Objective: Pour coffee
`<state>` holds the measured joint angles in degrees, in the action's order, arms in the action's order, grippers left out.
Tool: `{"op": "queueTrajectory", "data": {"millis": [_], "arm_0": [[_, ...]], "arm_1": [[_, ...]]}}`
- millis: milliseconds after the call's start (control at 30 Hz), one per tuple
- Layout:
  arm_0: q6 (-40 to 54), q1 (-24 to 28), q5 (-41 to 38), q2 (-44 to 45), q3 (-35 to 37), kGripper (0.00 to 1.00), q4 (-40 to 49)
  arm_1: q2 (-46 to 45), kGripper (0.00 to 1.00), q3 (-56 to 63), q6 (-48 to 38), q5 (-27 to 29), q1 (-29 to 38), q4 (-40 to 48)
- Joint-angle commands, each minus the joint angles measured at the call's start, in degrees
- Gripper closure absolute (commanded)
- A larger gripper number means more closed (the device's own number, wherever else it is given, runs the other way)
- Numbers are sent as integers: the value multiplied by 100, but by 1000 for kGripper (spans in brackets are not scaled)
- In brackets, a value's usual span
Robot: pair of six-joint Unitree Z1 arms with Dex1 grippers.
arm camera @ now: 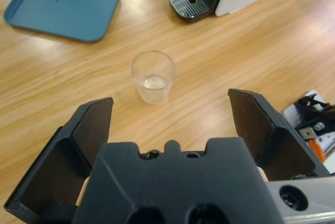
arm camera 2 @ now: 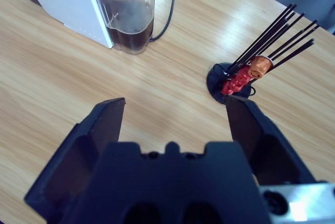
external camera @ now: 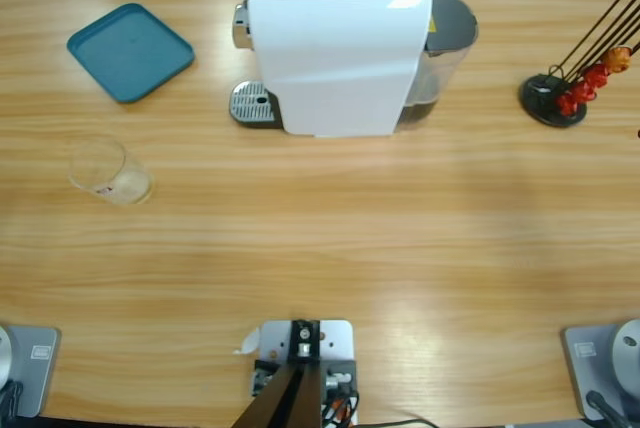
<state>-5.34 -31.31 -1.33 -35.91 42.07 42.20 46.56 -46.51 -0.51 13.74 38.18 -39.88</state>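
Observation:
A small clear tumbler (external camera: 108, 170) stands upright on the table's left side and holds no dark liquid; no coffee shows in any view. In the left wrist view the tumbler (arm camera: 153, 76) sits just beyond my left gripper (arm camera: 170, 101), which is open with nothing between its jaws. The white coffee machine (external camera: 335, 48) stands at the back middle, its metal drip tray (external camera: 253, 103) facing left with nothing on it. My right gripper (arm camera 2: 174, 102) is open above bare table, facing the machine's water tank (arm camera 2: 128, 14). Neither gripper appears in the high view.
A blue tray (external camera: 130, 51) lies at the back left, beyond the tumbler. A black stand (external camera: 553, 98) of thin rods holding red and orange capsules (arm camera 2: 260, 66) stands at the back right. A black cable (arm camera 2: 167, 4) runs behind the machine.

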Motion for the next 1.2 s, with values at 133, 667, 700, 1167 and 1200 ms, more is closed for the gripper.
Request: {"op": "queueTrajectory", "data": {"millis": [133, 667, 700, 1167, 1200], "arm_0": [[16, 37, -61, 9, -173, 46, -63], [-199, 37, -486, -1422, 913, 8, -177], [-257, 37, -437, -1638, 1080, 0, -204], [-2169, 99, -453, -5215, 3935, 4, -230], [-2343, 99, -460, -5386, 4083, 4, -230]], "arm_1": [[-28, 147, 106, -46, 67, 58, 24], [-9, 147, 81, -72, 15, 58, -10], [-42, 147, 90, -72, 15, 58, -3], [-77, 188, 92, -279, 175, 58, -11], [-86, 188, 97, -283, 182, 58, -11]]}}
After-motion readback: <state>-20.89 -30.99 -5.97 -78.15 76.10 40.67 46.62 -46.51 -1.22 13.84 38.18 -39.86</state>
